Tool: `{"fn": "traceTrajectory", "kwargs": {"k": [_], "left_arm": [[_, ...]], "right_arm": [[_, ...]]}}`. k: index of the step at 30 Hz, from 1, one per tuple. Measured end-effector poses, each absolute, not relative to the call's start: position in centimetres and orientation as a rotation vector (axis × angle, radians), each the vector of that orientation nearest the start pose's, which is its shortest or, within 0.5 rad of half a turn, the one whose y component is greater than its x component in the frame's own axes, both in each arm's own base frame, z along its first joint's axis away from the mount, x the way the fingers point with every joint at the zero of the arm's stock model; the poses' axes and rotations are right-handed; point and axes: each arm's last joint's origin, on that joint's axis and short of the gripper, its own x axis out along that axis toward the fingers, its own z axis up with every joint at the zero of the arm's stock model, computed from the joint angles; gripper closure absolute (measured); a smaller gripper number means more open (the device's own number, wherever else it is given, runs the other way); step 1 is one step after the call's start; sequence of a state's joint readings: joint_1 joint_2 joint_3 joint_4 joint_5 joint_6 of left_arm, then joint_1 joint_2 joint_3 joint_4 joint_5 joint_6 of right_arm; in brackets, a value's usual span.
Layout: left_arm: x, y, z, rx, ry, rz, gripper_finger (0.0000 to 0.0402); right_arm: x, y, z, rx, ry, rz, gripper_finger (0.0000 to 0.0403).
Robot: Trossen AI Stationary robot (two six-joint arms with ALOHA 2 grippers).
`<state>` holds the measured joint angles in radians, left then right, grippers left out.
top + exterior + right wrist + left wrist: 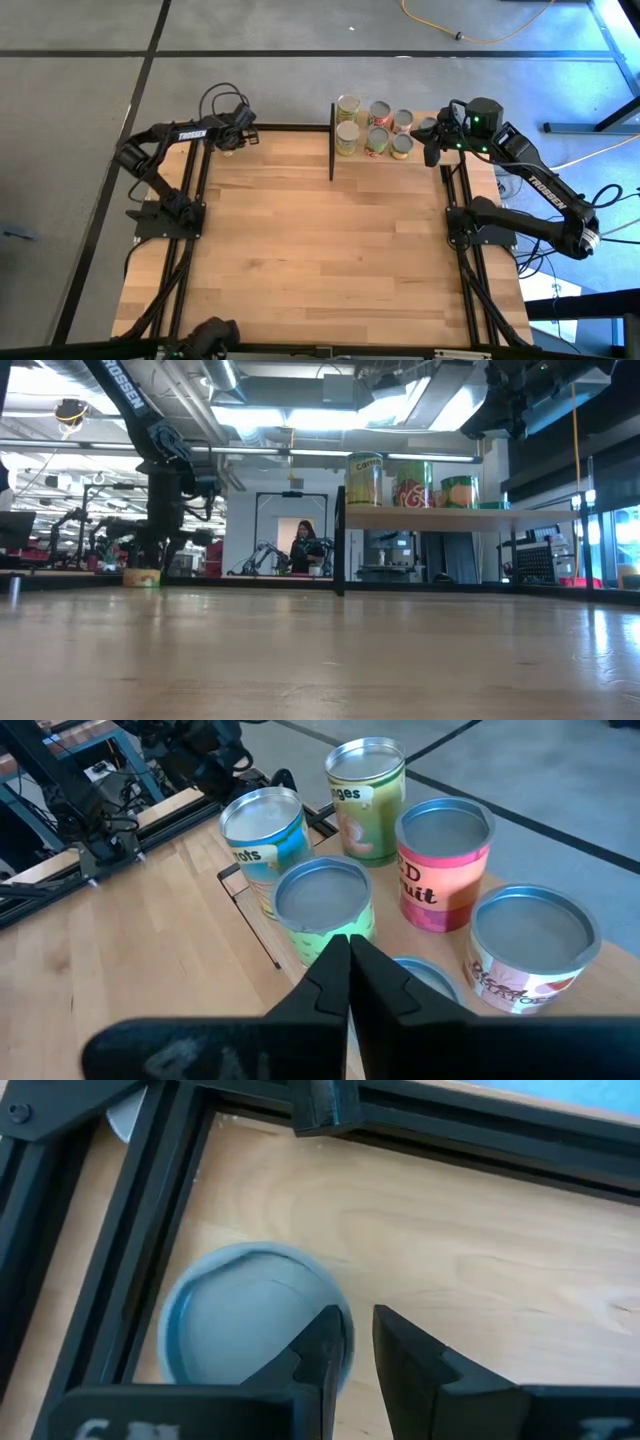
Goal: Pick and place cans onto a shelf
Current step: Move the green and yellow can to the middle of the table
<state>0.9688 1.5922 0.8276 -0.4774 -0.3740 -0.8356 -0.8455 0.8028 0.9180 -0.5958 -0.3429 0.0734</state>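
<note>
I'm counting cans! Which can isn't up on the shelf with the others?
The lone can at the table's far left corner, right under the left pincer. It stands on the tabletop; all the other cans are bunched together on the shelf.

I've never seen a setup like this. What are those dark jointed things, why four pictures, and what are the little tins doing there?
They are two robot arms bolted to a wooden table. One picture looks down from above, one level across the table, and one from each wrist. Seven cans already stand on the shelf at the far edge. The left gripper, fingers nearly together, hovers beside one remaining can in the far left corner, holding nothing. The right gripper is shut and empty, just over the shelved cans.
</note>
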Motion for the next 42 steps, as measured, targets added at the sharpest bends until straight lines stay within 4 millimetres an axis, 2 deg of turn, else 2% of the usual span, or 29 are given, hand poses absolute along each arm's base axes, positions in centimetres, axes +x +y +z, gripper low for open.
{"fn": "traceTrajectory", "kwargs": {"k": [42], "left_arm": [[14.51,22.8,14.88,-0.96,0.795,1.699,0.0344]], "right_arm": [[11.19,-11.16,33.82,0.334,0.376,-0.507,0.0391]]}}
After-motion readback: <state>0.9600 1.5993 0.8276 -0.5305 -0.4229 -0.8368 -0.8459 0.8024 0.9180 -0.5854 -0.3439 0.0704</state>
